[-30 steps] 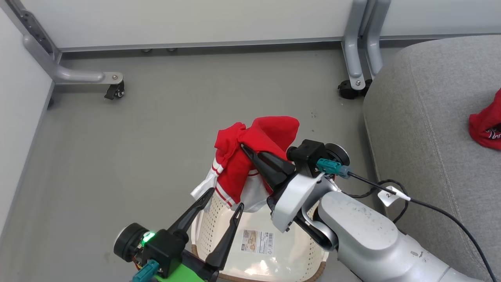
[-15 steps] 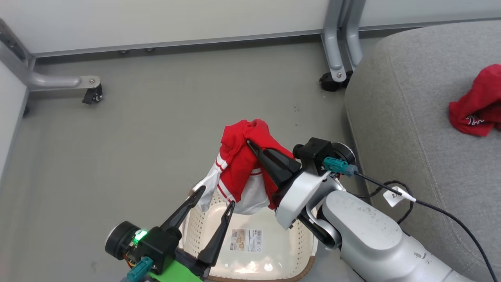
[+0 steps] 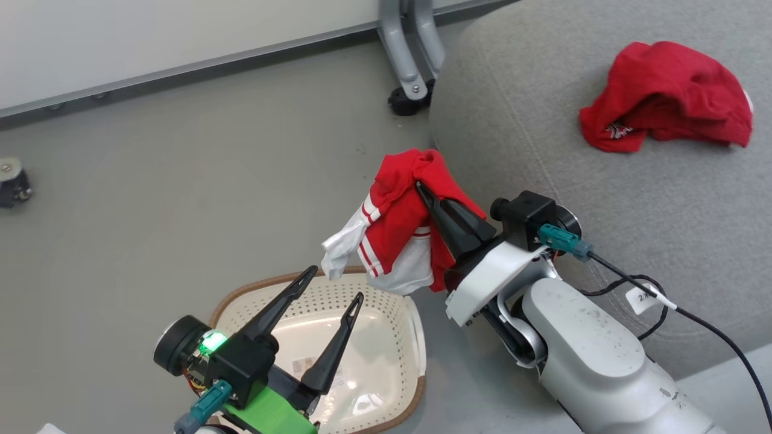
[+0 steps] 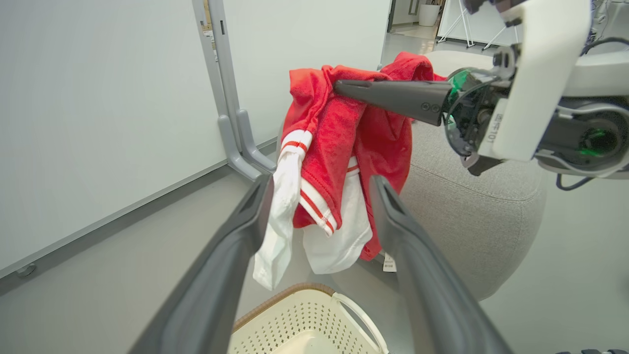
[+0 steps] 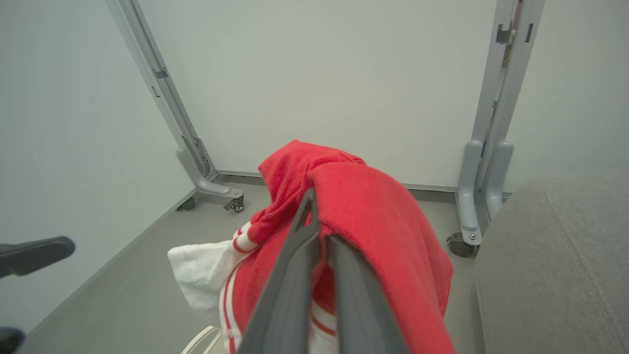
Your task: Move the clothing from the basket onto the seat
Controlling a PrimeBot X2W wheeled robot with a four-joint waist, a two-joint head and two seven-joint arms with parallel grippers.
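Clothing, white tag unreadable

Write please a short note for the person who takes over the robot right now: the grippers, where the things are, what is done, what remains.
Right gripper: shut on a red and white garment, which hangs in the air between the basket and the seat, not yet over the cushion.
Left gripper: open, holding nothing, above the basket.
Done: one red garment lies on the seat; the basket looks empty where its bottom shows.
Left: carry the held garment over the seat and release it there.
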